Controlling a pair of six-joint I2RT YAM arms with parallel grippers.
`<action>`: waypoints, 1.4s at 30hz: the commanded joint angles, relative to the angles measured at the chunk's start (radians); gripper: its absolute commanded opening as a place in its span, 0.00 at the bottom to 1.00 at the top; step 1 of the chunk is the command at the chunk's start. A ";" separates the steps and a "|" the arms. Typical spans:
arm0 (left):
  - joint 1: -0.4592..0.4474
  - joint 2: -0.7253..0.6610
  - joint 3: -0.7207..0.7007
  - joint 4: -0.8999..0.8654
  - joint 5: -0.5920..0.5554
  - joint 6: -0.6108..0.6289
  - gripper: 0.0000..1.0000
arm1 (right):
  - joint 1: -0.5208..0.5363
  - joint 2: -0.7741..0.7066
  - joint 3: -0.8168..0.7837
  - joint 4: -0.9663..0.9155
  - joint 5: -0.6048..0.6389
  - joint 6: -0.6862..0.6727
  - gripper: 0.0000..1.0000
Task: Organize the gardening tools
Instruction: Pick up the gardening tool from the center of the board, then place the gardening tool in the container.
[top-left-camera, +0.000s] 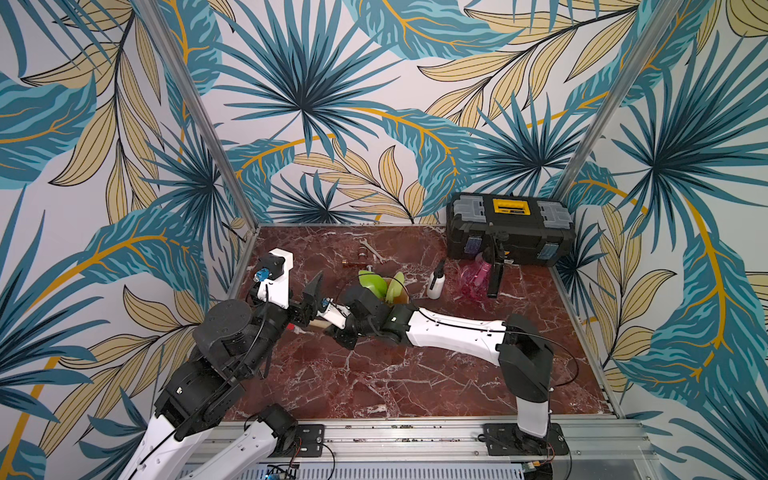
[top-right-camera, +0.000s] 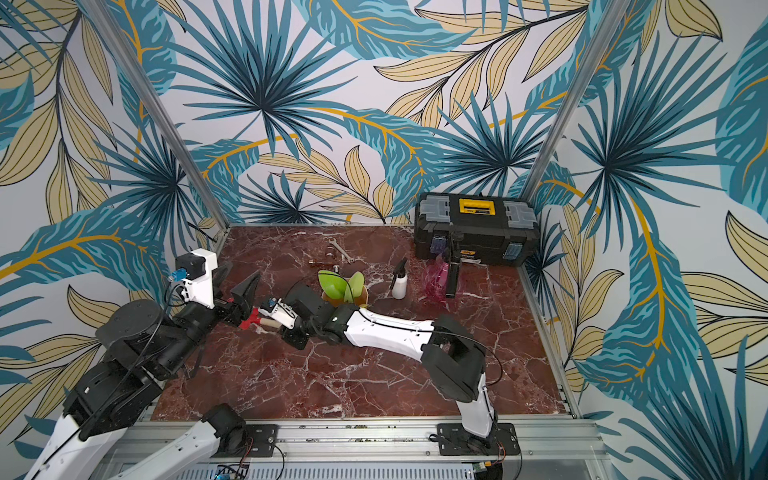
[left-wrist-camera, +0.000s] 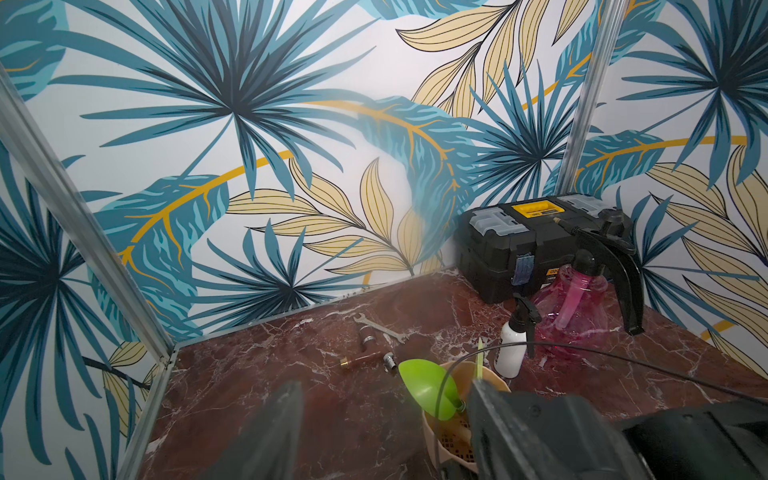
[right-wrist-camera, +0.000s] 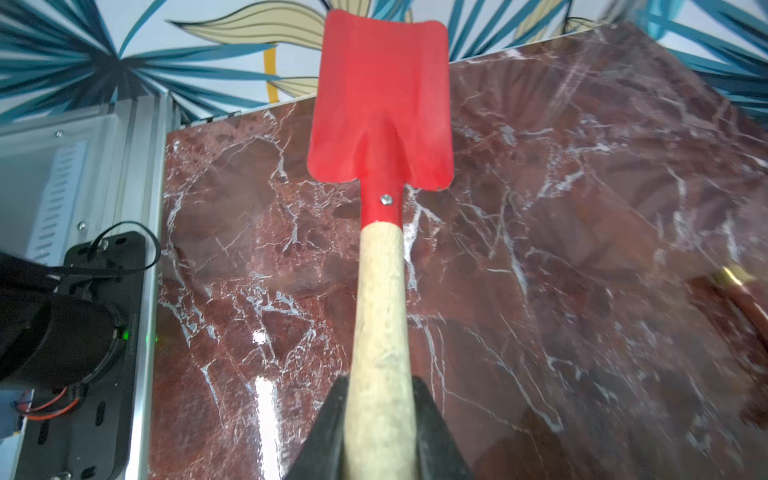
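one red spade is pinched by its wooden handle in the right gripper, blade ahead of the jaws; left gripper spread, empty. handle-first lowering into the tan basket beside that wrist is advised.

spray bottles before toolbox

Red shovel; maroon white-veined table

Both top views looked down from high in front, sharing the whole counter. The left wrist camera faced the back wall; the right hugged the red spade.
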 joint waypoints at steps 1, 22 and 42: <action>0.005 -0.001 -0.002 0.035 0.033 -0.024 0.69 | -0.001 -0.119 -0.097 0.060 0.161 0.135 0.00; 0.005 0.252 -0.035 0.222 0.228 -0.507 0.78 | 0.020 -0.852 -0.784 0.454 0.519 0.183 0.00; 0.005 0.373 -0.068 0.387 0.343 -0.595 0.31 | 0.041 -0.846 -0.824 0.559 0.454 0.125 0.00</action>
